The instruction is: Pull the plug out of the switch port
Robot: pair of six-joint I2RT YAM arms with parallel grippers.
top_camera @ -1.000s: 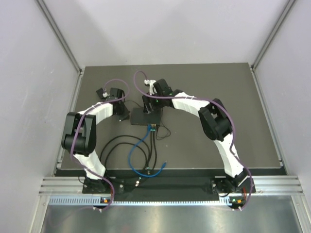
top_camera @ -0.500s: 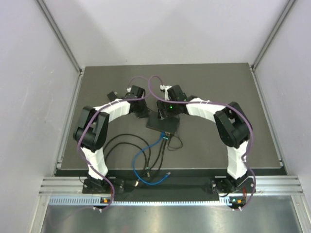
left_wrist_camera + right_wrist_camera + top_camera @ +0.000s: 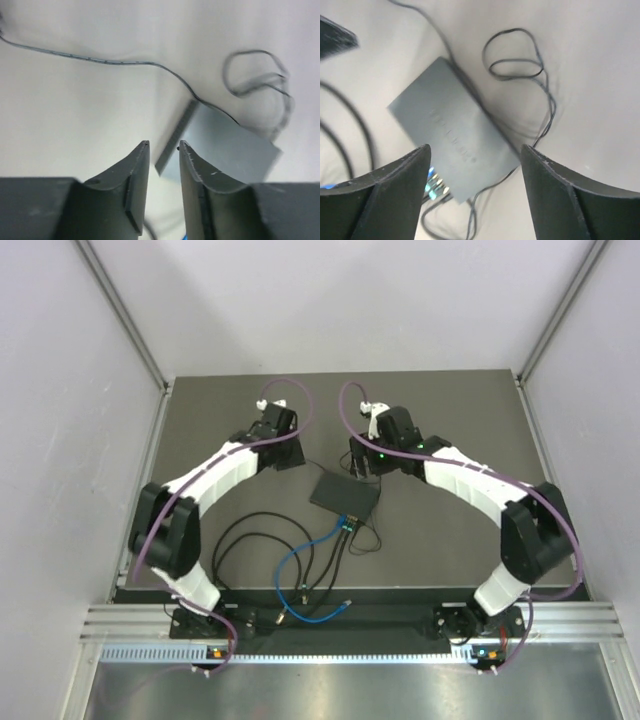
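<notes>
Biggest thing first: dark counter (image 3: 450,410) carrying the whole setup. Next down, the flat black switch (image 3: 345,497), lying skewed around mid-counter, between the two grippers and touching neither. Left gripper (image 3: 162,146) hovering off one corner of it, fingers (image 3: 137,165) pinched nearly together with just a slim gap, gripping nothing. Right gripper (image 3: 475,147) hanging above the box, fingers spread wide, empty too. Smaller again: a tangle of leads, one blue cable (image 3: 290,565) plus a few black ones, snaking from the near rail up to the switch port (image 3: 345,522) on the box's near edge, with plugs (image 3: 436,186) seated side by side there. Also a thin black wire (image 3: 512,50) looping off the opposite side. Doesn't look like the pull itself has started. Plenty to go wrong, tbh. Loose, light-looking box, so tugging with one gripper probably just drags it along unless the other pins it down. Plugs packed tight, so easy to pinch the wrong one or two at once. Grabbing the lead instead of the plug body = strained cable. And if latched, yanking straight out likely jams.
</notes>
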